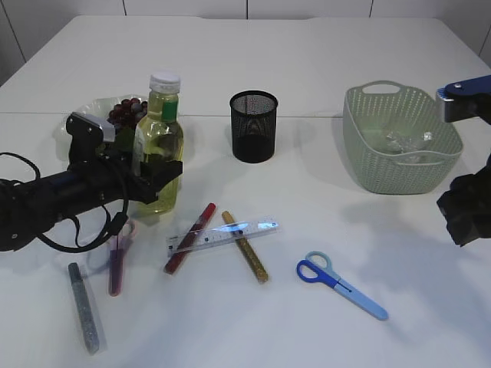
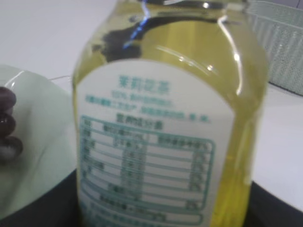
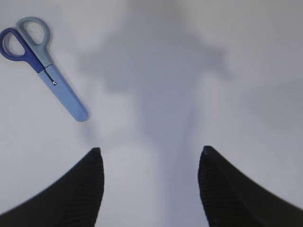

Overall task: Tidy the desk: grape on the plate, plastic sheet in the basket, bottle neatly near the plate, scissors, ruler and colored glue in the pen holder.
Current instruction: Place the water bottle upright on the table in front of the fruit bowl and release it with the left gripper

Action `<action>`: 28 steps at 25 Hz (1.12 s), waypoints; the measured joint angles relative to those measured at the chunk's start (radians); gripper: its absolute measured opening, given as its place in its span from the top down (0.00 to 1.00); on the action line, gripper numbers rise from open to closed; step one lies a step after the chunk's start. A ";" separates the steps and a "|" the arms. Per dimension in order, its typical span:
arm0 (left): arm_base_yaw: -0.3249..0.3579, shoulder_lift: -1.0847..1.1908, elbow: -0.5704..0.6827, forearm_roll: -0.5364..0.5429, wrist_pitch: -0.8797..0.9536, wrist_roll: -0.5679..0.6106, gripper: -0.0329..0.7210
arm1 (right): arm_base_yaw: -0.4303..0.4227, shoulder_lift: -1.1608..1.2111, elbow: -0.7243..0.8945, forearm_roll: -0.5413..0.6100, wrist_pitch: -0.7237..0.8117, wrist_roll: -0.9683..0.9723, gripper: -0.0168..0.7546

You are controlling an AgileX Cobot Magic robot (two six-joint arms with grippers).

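A bottle of yellow liquid (image 1: 159,149) stands upright beside the plate (image 1: 83,113) that holds dark grapes (image 1: 126,111). My left gripper (image 1: 157,175) is shut on the bottle's lower body; the bottle fills the left wrist view (image 2: 161,132), with the grapes (image 2: 7,123) at the left edge. Blue scissors (image 1: 341,284) lie front right and also show in the right wrist view (image 3: 45,66). My right gripper (image 3: 150,151) is open and empty above bare table, right of the scissors. A clear ruler (image 1: 222,234) lies across red (image 1: 190,238) and gold (image 1: 245,247) glue sticks.
The black mesh pen holder (image 1: 253,126) stands behind the ruler. The green basket (image 1: 403,172) at back right holds a crumpled plastic sheet (image 1: 406,142). A grey glue stick (image 1: 83,307) and purple scissors (image 1: 116,264) lie front left under my left arm.
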 joint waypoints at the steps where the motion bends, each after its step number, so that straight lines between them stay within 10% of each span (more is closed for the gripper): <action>1: 0.000 0.007 -0.004 -0.008 -0.003 0.002 0.36 | 0.000 0.000 0.000 0.000 0.000 0.000 0.34; 15: -0.002 0.032 -0.019 -0.062 -0.029 0.002 0.34 | 0.000 0.000 0.000 -0.004 0.002 0.000 0.34; 28: -0.002 0.032 -0.026 -0.062 -0.064 0.004 0.13 | 0.000 0.000 0.000 -0.004 0.010 0.000 0.34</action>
